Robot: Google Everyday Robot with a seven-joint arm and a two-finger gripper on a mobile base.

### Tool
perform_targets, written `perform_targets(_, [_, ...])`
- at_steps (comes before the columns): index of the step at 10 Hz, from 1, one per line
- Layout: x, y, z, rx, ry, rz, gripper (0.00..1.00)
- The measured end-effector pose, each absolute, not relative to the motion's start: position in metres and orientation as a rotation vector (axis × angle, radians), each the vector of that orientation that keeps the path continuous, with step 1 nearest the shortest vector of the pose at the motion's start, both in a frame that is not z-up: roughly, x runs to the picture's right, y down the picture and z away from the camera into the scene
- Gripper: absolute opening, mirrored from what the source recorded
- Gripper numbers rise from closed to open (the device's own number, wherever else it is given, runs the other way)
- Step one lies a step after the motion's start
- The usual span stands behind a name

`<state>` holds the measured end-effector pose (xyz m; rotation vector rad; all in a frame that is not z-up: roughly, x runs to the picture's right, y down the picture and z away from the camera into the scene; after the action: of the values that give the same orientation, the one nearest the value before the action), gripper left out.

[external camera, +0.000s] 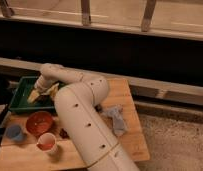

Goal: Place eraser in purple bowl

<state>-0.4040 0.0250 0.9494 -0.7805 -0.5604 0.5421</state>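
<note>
Over green tray (19, 98), gripper (36, 94), wooden table (122, 93)

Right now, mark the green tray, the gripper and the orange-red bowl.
green tray (20, 97), camera view, bare left floor
gripper (37, 94), camera view, between its fingertips, low over that tray
orange-red bowl (39, 123), camera view, bare inside
</note>
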Motion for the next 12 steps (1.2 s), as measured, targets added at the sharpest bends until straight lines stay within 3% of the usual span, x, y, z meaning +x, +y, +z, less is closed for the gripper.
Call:
perform_targets(2, [-0.399, 0.028, 0.954, -0.783, -0.556, 0.558, 0.79])
perform_targets(5, [-0.401, 0.032, 0.954, -0.792, -0.564, 0.564, 0.59])
perform_targets(6, [-0.399, 0.032, 0.956, -0.793, -0.575, 0.561, 0.36])
perform_targets(9, [-0.402, 0.033, 0.954, -0.798, -0.581, 0.55, 0.04])
perform_targets(12, [-0.408, 0.012, 0.935, -0.759, -0.602, 0.529, 0.0])
